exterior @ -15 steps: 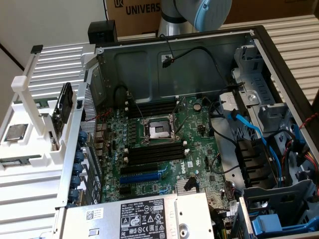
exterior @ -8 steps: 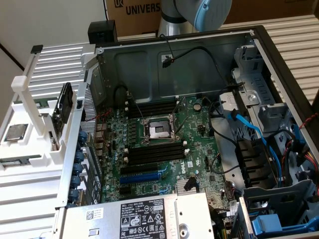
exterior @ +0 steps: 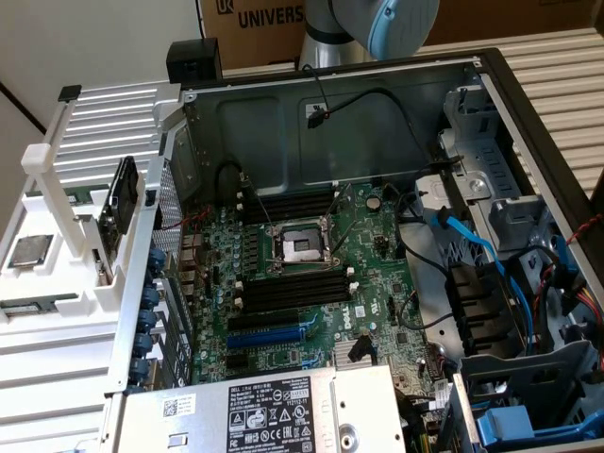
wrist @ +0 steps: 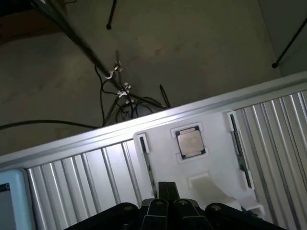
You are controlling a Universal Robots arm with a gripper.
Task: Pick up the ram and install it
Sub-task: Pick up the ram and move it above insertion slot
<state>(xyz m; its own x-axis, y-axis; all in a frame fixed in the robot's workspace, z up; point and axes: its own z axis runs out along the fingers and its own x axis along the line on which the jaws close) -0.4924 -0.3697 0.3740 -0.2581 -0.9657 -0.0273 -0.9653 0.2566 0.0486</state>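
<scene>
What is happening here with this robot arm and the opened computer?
One grey robot arm works beside an open metal computer case. Its black gripper is shut and seems to hold nothing. It hangs over the white plastic holder, near the square silver processor chip. The long dark ram stick stands on its edge in that holder, not yet picked up. The long black memory slots on the green motherboard look empty.

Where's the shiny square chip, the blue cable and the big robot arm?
Shiny square chip (wrist: 190, 142): wrist view, middle of its silver lid.
Blue cable (exterior: 462, 236): exterior view, partway along its flat band.
Robot arm (exterior: 401, 24): exterior view, its light-blue joint cap.
</scene>
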